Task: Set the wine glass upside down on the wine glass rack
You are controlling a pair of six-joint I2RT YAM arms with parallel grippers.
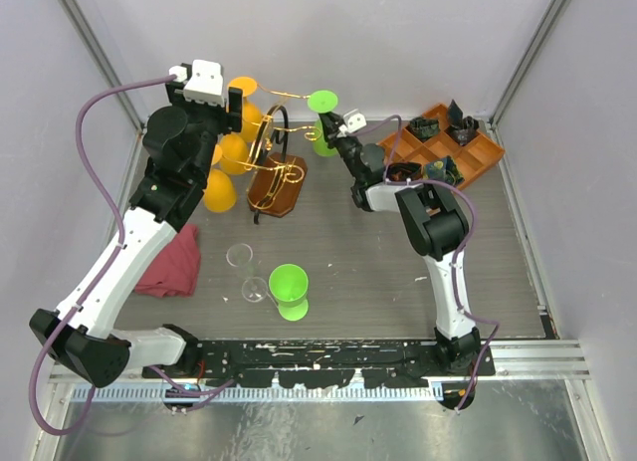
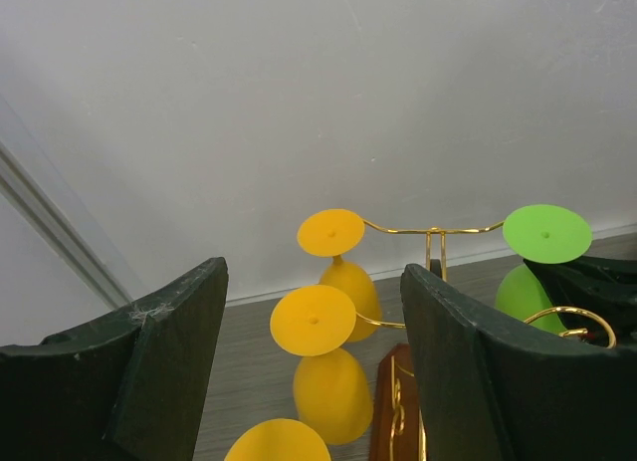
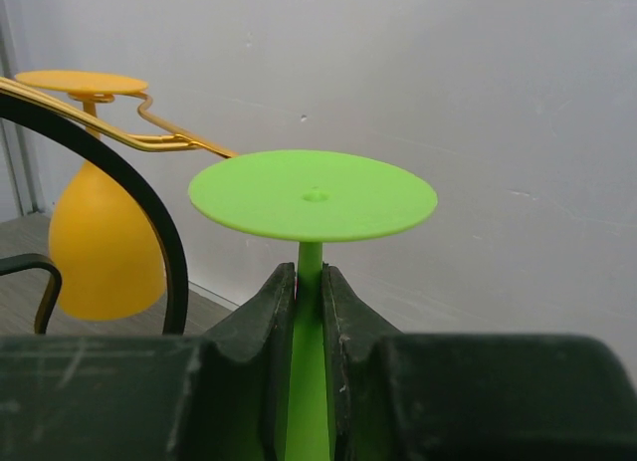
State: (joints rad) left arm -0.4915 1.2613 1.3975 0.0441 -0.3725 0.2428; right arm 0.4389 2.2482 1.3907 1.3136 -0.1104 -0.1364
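Note:
The wine glass rack [image 1: 278,142] has gold wire arms, a dark hoop and a brown wooden base [image 1: 277,188], and stands at the back centre. My right gripper [image 1: 339,132] is shut on the stem of a green wine glass [image 1: 322,120] and holds it upside down at the rack's right arm. In the right wrist view my gripper [image 3: 310,279] grips the stem just under the green foot [image 3: 313,195]. The gold arm tip [image 3: 189,142] reaches the foot's left rim. My left gripper [image 1: 221,108] is open and empty beside the rack's left side [image 2: 314,282].
Several yellow glasses [image 1: 231,152] hang upside down on the rack's left arms [image 2: 333,381]. A second green glass [image 1: 290,290] and a clear glass [image 1: 245,272] sit on the near table. A red cloth [image 1: 169,264] lies at left. An orange compartment tray [image 1: 450,142] stands back right.

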